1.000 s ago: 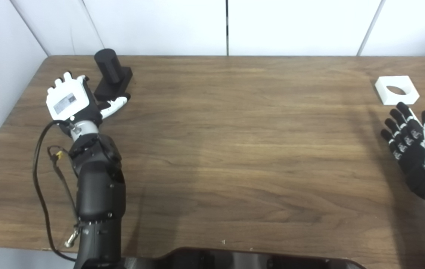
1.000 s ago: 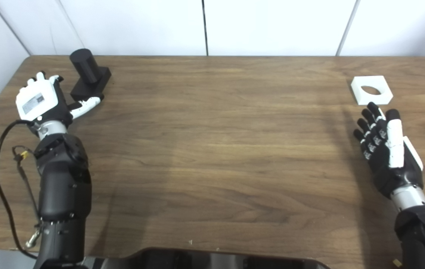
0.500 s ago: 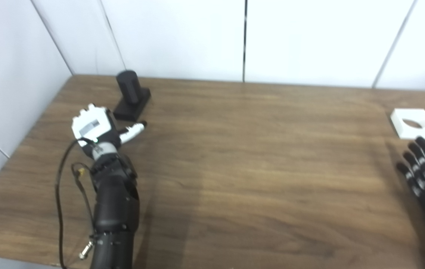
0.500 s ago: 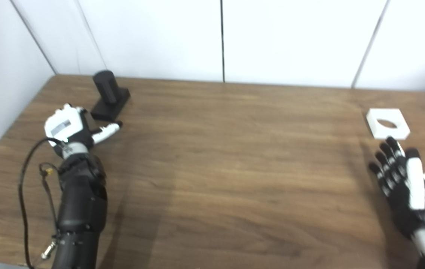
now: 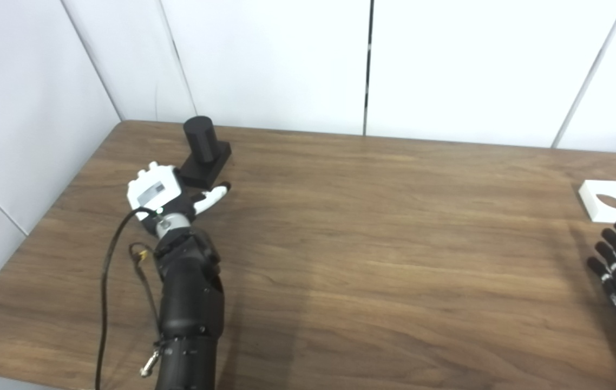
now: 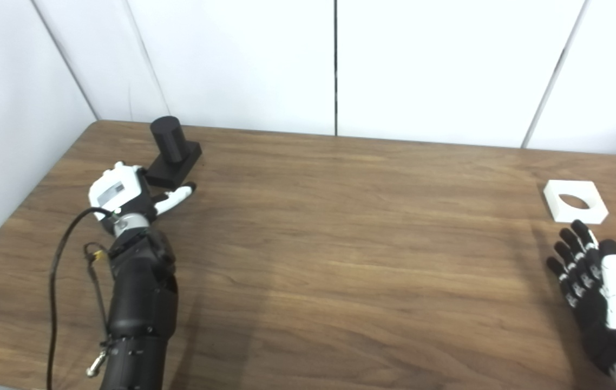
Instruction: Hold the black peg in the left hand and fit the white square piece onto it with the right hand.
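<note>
Both hands spread empty; right hand [image 6: 595, 292] shows whole only in right eye view.

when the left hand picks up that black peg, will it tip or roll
The black peg probably won't roll: its upright cylinder stands on a flat oblong base. It looks rigid. Grabbed high on the cylinder it might tilt, being tall for that base.

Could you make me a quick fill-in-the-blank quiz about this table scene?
1. The black peg stands near the table's far ____ corner.
2. The white square piece has a ____ hole in its middle.
3. The right hand, fingers spread, holds ____.
4. The left hand is closest to the ____ peg.

Answers: left; round; nothing; black
</note>
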Action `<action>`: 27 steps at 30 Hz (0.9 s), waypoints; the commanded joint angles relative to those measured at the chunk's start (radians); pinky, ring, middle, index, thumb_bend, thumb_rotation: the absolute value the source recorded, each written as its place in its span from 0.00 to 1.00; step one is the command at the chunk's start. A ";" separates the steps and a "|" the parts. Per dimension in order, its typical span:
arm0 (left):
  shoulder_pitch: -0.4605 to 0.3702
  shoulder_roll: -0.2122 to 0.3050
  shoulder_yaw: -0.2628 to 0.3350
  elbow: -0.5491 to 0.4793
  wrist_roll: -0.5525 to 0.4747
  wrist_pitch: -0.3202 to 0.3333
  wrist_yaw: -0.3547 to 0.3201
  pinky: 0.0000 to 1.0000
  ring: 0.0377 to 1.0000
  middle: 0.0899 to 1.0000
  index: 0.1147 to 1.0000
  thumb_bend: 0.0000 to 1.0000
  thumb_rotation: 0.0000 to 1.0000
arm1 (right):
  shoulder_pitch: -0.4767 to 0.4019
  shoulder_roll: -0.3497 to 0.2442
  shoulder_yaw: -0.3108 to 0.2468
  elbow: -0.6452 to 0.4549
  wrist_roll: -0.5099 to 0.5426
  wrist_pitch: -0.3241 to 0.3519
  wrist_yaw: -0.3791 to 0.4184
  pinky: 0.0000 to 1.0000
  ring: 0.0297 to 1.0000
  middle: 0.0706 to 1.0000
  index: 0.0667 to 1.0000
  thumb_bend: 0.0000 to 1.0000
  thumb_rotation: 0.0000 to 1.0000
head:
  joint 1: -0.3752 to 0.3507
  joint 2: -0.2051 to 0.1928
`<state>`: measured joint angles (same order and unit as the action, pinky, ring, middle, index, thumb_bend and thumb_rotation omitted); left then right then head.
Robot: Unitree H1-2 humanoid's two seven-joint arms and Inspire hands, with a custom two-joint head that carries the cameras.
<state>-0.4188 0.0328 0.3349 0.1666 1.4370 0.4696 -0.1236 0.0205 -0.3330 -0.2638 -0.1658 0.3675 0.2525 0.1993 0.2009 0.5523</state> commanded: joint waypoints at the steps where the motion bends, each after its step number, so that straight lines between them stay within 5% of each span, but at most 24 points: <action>1: -0.057 0.017 -0.002 -0.004 0.012 0.000 0.043 1.00 1.00 1.00 0.83 0.81 0.76 | 0.001 -0.015 0.002 0.003 0.003 -0.017 0.017 1.00 1.00 0.99 1.00 0.49 1.00 | 0.000 0.001; 27: -0.170 0.057 0.049 0.189 0.025 0.000 0.116 1.00 1.00 0.97 0.86 0.83 0.76 | 0.041 -0.061 -0.011 -0.007 0.029 -0.025 0.045 0.99 1.00 0.96 1.00 0.47 1.00 | 0.013 -0.004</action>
<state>-0.5230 0.0591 0.3847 0.3665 1.4463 0.4696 -0.0444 0.0519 -0.3707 -0.2662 -0.1597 0.3889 0.2202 0.2332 0.2132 0.5476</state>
